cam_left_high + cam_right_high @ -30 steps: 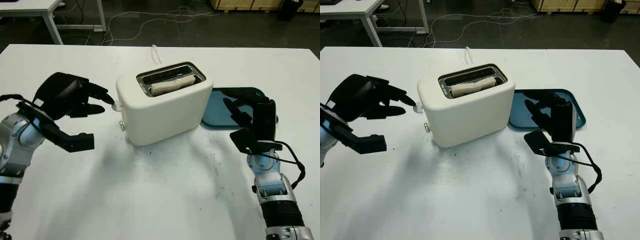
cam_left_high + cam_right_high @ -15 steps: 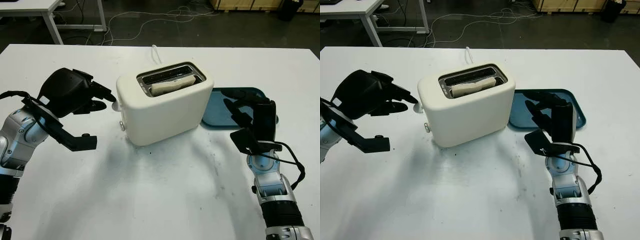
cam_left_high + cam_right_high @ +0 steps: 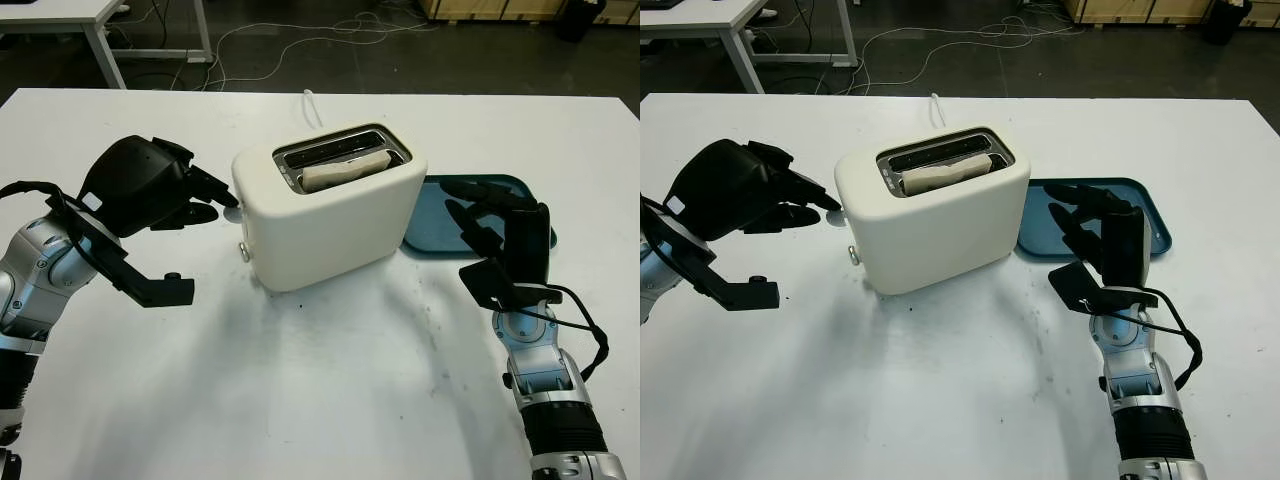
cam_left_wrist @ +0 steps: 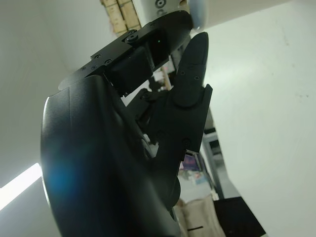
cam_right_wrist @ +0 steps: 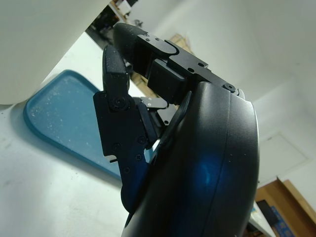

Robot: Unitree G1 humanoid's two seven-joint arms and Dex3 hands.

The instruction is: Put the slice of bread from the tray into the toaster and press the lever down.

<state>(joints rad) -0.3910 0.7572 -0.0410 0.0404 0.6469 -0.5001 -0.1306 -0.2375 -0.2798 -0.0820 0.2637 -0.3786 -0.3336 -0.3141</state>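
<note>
A cream toaster (image 3: 330, 215) stands mid-table with the slice of bread (image 3: 345, 172) sitting in its nearer slot. The small white lever (image 3: 839, 213) sticks out of the toaster's left end. My left hand (image 3: 218, 197) is open, and its fingertips (image 4: 196, 42) reach the lever knob (image 4: 197, 12); I cannot tell whether they press on it. The blue tray (image 3: 432, 232) lies to the right of the toaster with nothing on it. My right hand (image 3: 478, 215) is open above the tray's near edge.
The toaster's white cord (image 3: 312, 105) runs back from it to the table's far edge. Beyond the table are a dark floor with cables (image 3: 300, 40) and another white table (image 3: 100, 25) at the far left.
My left hand has moved right toward the toaster, bringing its fingertips onto the lever. The right hand, bread and toaster have stayed put.
</note>
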